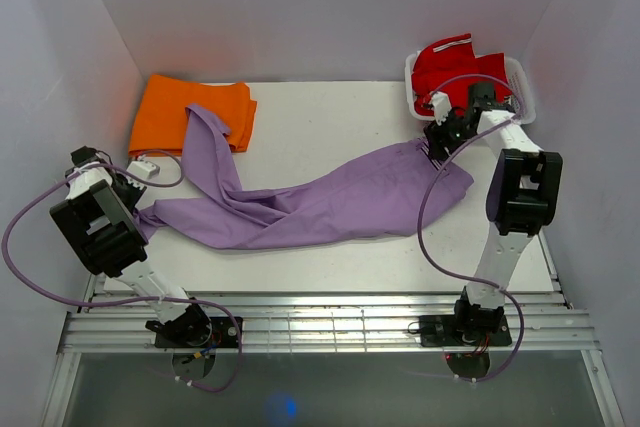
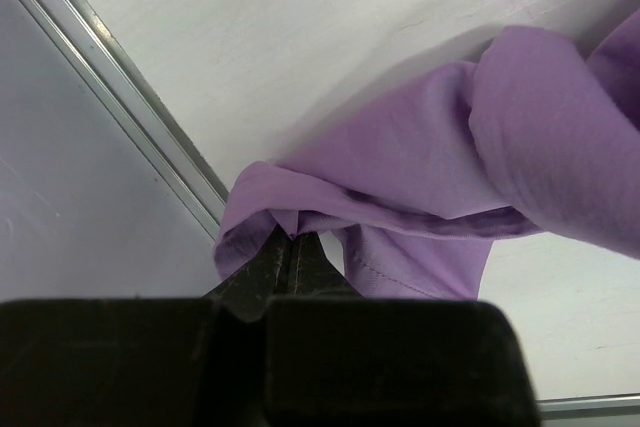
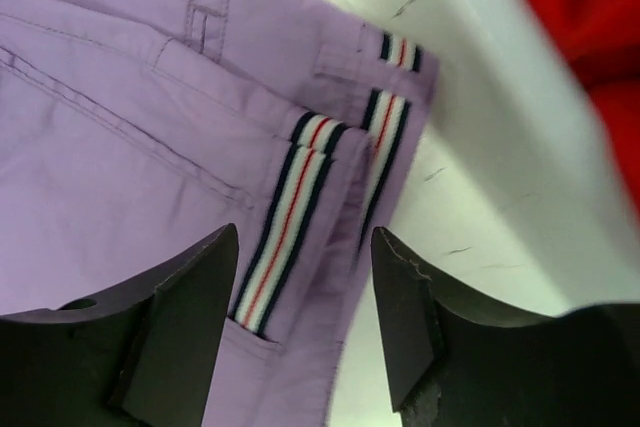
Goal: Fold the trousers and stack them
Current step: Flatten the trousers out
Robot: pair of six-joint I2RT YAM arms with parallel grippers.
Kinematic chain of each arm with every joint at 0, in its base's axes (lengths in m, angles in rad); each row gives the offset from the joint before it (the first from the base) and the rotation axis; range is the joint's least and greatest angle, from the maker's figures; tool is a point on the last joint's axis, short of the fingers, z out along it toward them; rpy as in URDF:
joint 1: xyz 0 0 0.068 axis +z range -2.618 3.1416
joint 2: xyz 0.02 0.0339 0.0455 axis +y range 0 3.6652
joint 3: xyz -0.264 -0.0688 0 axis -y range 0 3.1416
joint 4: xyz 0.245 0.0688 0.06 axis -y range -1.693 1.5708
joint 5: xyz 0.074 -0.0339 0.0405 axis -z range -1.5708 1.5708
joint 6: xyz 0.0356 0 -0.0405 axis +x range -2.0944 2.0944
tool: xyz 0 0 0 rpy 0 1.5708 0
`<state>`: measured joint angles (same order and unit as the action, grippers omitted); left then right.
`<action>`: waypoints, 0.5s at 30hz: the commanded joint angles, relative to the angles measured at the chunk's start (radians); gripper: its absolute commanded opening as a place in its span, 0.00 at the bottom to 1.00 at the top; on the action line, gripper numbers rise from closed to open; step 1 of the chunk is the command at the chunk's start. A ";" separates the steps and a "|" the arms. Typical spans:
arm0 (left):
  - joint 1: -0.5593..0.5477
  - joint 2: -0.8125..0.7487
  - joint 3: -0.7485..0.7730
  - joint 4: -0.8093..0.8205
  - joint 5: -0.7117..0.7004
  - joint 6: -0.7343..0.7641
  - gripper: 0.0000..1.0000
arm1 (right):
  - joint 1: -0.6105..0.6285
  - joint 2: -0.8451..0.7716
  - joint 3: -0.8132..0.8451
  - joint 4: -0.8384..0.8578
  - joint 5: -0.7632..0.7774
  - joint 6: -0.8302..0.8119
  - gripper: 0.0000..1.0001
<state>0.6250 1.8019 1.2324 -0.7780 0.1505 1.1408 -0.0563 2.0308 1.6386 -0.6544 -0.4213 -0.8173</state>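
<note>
Trousers (image 1: 320, 202) lie unfolded across the middle of the table (image 1: 330, 112); the long axis runs left to right, rising slightly toward the far right; the waistband (image 3: 200, 77) is at the right end and the leg ends are at the left. One leg ends at the near left edge; the other bends away to the far left and lies over the orange garment (image 1: 170, 112).

Left gripper (image 2: 290, 245): fingers pressed together on a bunched fold of the near leg end, just beside the table's left edge; the fabric is pinched between the tips.

Right gripper (image 3: 305, 267): fingers apart, pointing down at the waistband corner; the striped trim (image 3: 290, 207) sits in the gap between them; whether the tips touch the fabric cannot be told; nothing is held.

Bin (image 1: 526, 95) with the red garment (image 1: 450, 62) stands in the far right corner, just behind the right gripper.

Assessment: one arm stands at each end of the long axis; the right arm is nearer the waistband, the left arm nearer the legs. The fold probably brings one end over the other along this axis; the right gripper must first close on the waistband; the far leg may drag the orange garment.
</note>
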 commanded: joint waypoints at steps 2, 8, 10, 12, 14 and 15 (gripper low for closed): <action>0.001 -0.024 -0.001 0.006 0.023 -0.009 0.00 | 0.007 -0.187 -0.206 0.257 0.006 0.170 0.60; 0.001 -0.015 0.019 -0.006 0.032 -0.018 0.00 | 0.009 -0.173 -0.220 0.332 0.087 0.242 0.58; 0.001 -0.010 0.024 -0.010 0.034 -0.027 0.00 | 0.009 -0.141 -0.204 0.340 0.096 0.253 0.58; 0.001 -0.009 0.022 -0.015 0.034 -0.029 0.00 | 0.010 -0.118 -0.177 0.334 0.093 0.270 0.58; 0.001 -0.015 0.019 -0.015 0.034 -0.030 0.00 | 0.012 -0.084 -0.158 0.317 0.082 0.280 0.58; 0.001 -0.015 0.019 -0.015 0.031 -0.029 0.00 | 0.012 -0.069 -0.148 0.315 0.075 0.288 0.58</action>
<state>0.6250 1.8050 1.2327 -0.7811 0.1566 1.1172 -0.0494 1.9186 1.4395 -0.3676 -0.3424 -0.5785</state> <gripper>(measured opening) 0.016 0.583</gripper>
